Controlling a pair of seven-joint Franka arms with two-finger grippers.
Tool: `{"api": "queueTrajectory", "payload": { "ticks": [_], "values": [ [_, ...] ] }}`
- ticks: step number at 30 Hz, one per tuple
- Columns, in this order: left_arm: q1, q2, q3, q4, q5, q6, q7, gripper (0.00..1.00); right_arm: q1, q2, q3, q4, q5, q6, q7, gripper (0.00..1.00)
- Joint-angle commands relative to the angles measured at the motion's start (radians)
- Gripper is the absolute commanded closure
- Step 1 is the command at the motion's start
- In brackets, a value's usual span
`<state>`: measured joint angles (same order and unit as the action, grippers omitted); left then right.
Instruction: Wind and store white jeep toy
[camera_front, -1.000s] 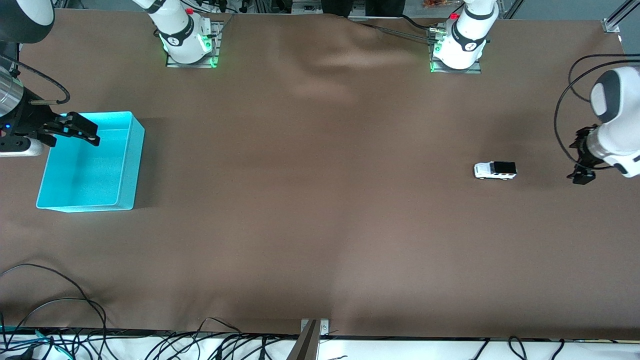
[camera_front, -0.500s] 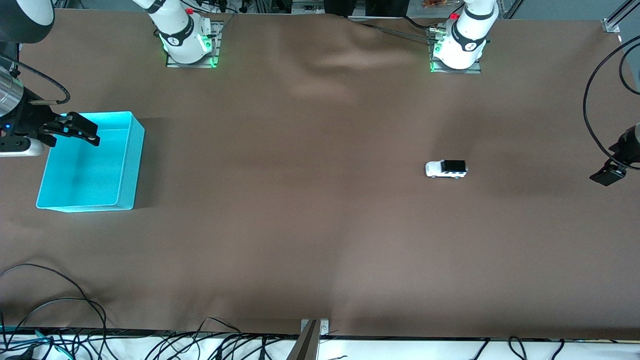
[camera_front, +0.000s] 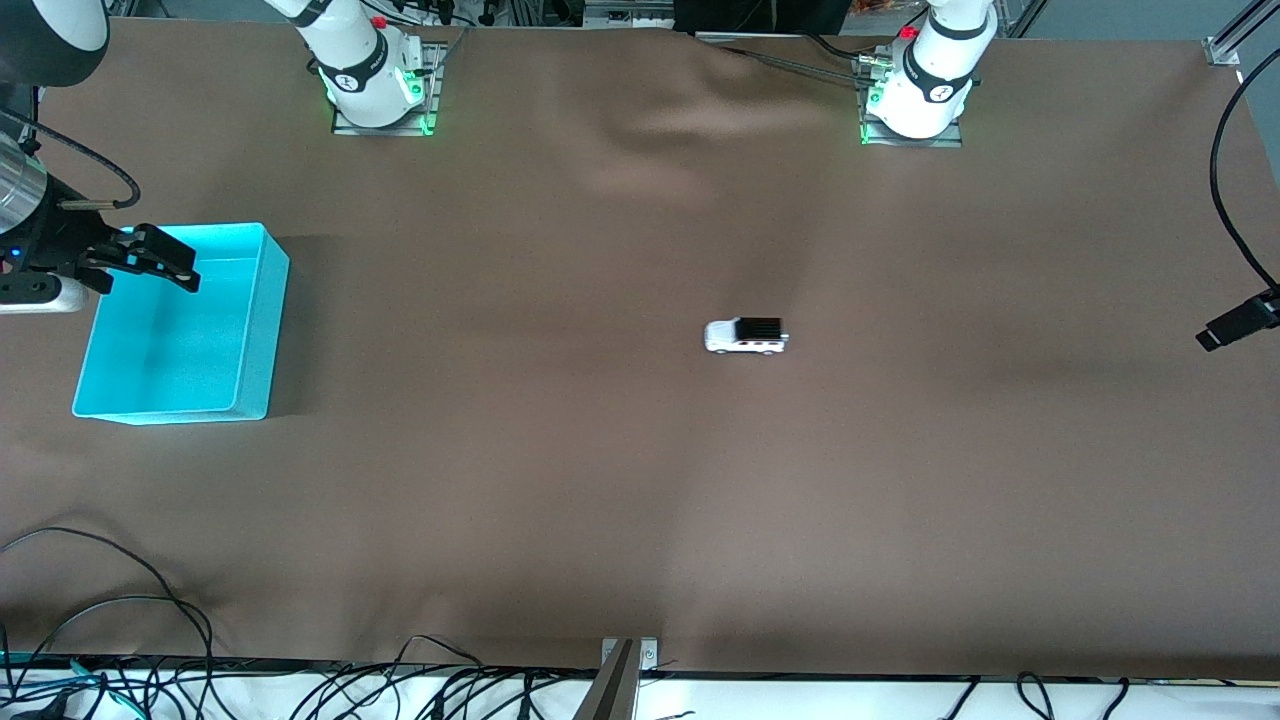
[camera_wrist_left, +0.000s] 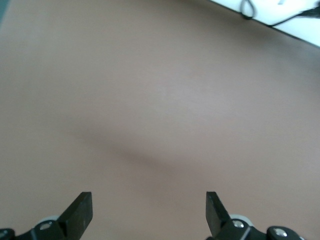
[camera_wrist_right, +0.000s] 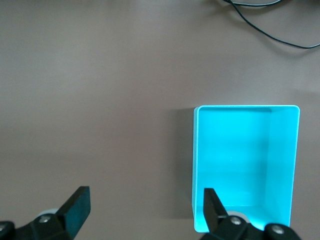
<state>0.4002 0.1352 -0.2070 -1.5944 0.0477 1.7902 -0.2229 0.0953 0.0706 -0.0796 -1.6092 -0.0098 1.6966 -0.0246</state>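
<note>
Brown table (camera_front: 600, 480), white jeep toy (camera_front: 746, 336), turquoise bin (camera_front: 262, 330)

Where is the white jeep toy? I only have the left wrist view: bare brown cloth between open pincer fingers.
Observer: The white jeep toy stands on its wheels near the middle of the table, apart from the left pincer, which is over the left arm's end.
Operator: Is there anywhere to store it?
Observer: Yes, a turquoise bin sits toward the right arm's end of the table, with nothing in it.
Operator: And the right arm?
Observer: The right pincer hovers open over the bin, holding nothing.
</note>
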Motion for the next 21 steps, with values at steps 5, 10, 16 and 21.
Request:
{"api": "queueTrajectory", "payload": {
  "ticks": [5,10,16,21],
  "values": [
    [-0.032,0.021,-0.046,0.074,-0.035,-0.034,0.056,0.00,0.001,0.009,0.004,0.025,-0.018,-0.008,0.012,0.00],
    [-0.069,0.021,-0.055,0.076,-0.034,-0.035,0.054,0.00,0.001,0.009,0.004,0.025,-0.018,-0.008,0.012,0.00],
    [-0.081,0.020,-0.064,0.074,-0.035,-0.040,0.046,0.00,0.001,0.009,0.003,0.026,-0.018,-0.008,0.012,0.00],
    [-0.081,0.018,-0.064,0.062,-0.035,-0.041,0.042,0.00,0.001,0.009,0.003,0.026,-0.018,-0.008,0.012,0.00]
  ]
}}
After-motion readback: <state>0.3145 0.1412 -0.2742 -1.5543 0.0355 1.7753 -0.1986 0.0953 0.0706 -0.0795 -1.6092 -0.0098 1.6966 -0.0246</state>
